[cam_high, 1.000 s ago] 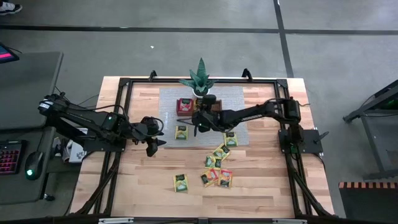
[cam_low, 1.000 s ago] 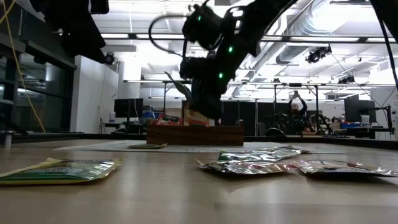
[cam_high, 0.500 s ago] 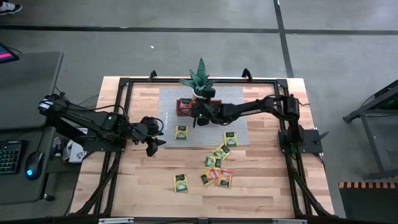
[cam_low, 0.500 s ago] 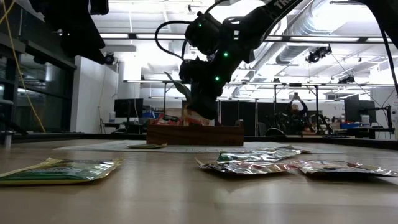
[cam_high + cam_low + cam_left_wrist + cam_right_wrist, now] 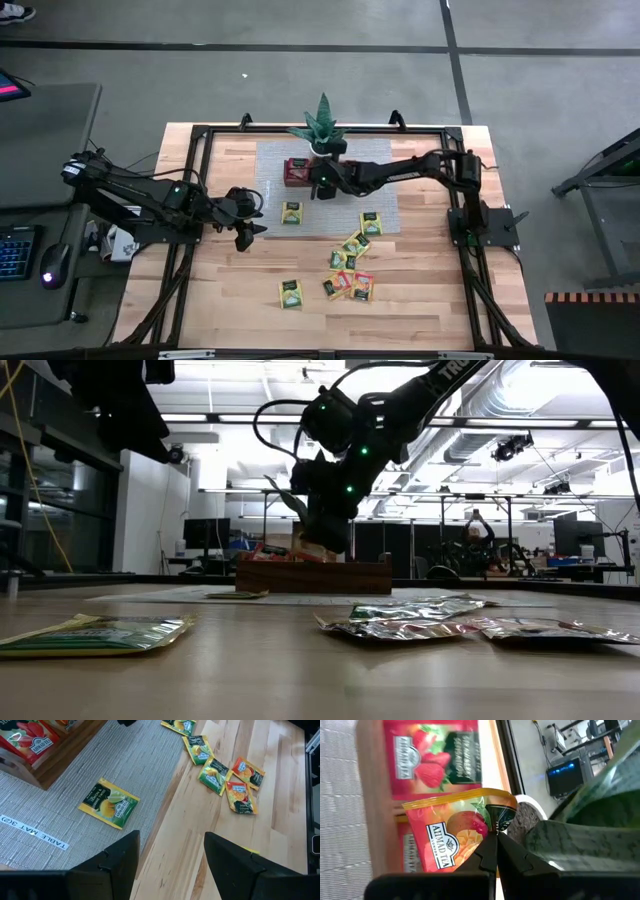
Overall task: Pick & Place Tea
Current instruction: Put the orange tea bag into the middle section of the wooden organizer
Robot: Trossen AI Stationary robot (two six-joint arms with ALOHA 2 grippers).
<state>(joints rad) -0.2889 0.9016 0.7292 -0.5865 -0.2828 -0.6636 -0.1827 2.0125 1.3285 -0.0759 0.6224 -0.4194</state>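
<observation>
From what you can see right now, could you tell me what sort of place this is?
Most likely a robotics lab or open workshop: exposed ceiling ducts and strip lights, workbenches with monitors behind, and a framed wooden table with two arms mounted on it.

A spiky potted plant (image 5: 321, 126) stands just behind the wooden tray (image 5: 313, 575), apparently on the grey mat (image 5: 275, 160).
</observation>
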